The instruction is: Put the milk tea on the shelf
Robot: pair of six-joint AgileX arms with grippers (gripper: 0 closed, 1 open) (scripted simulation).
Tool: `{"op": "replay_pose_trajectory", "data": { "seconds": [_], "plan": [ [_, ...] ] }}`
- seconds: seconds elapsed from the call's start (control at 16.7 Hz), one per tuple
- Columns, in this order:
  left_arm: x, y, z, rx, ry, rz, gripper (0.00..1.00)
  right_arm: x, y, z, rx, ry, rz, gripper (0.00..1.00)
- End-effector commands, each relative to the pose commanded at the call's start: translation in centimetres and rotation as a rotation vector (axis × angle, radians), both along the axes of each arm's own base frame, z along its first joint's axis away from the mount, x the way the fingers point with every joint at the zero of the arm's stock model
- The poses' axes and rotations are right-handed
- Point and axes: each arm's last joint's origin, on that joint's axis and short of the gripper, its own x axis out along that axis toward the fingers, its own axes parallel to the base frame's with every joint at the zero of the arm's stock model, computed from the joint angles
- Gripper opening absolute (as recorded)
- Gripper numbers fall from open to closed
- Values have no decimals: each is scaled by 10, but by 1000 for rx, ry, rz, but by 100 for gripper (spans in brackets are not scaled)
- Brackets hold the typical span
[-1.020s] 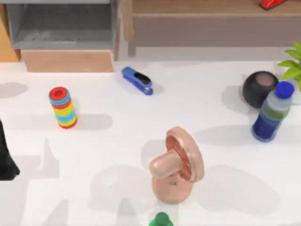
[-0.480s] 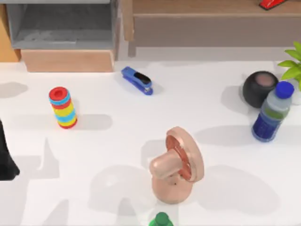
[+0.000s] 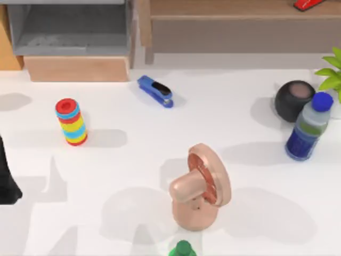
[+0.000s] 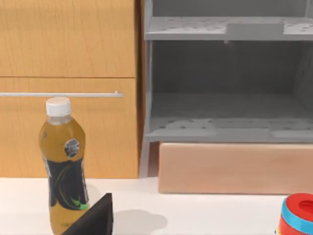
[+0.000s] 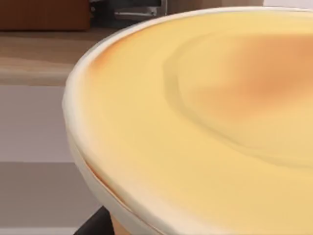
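Note:
The milk tea point(image 5: 205, 122) is a cup with a pale yellow lid and a white rim, seen very close in the right wrist view. A dark part of my right gripper point(image 5: 93, 224) sits right beside the cup's orange body. Behind the cup runs the shelf point(image 5: 34, 56), a light-brown wooden board with a grey panel below it. From above, the shelf point(image 3: 229, 9) lies along the table's far edge at the right. My left gripper point(image 3: 6, 181) is parked at the table's left edge, open, with one dark finger point(image 4: 95, 218) in the left wrist view.
On the table stand a striped red-blue-yellow can point(image 3: 71, 121), a blue stapler point(image 3: 155, 90), a pink fan point(image 3: 200, 192), a black ball point(image 3: 294, 100), a blue water bottle point(image 3: 308, 128) and a green cap point(image 3: 183, 249). An amber bottle point(image 4: 63, 176) stands before the wooden cabinet. A grey-lined compartment point(image 3: 69, 29) is far left.

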Motion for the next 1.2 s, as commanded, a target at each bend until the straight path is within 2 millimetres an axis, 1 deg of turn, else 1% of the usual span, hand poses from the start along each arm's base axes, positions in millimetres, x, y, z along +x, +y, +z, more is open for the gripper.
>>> {"op": "replay_pose_trajectory", "data": {
  "seconds": [0.18,0.3,0.48,0.6,0.72,0.84,1.02,1.2],
  "plan": [
    [0,0,0,0,0,0,100,10,5,28,-22,-18,-97,0],
    [0,0,0,0,0,0,100,19,15,49,-26,-20,-167,0],
    [0,0,0,0,0,0,100,33,38,80,-18,-12,-266,0],
    [0,0,0,0,0,0,100,44,61,99,-4,7,-315,0],
    [0,0,0,0,0,0,100,58,91,119,9,26,-337,0],
    [0,0,0,0,0,0,100,72,130,138,22,50,-330,0],
    [0,0,0,0,0,0,100,92,204,159,39,105,-263,0],
    [0,0,0,0,0,0,100,103,284,176,44,154,-161,0]
  ]
}}
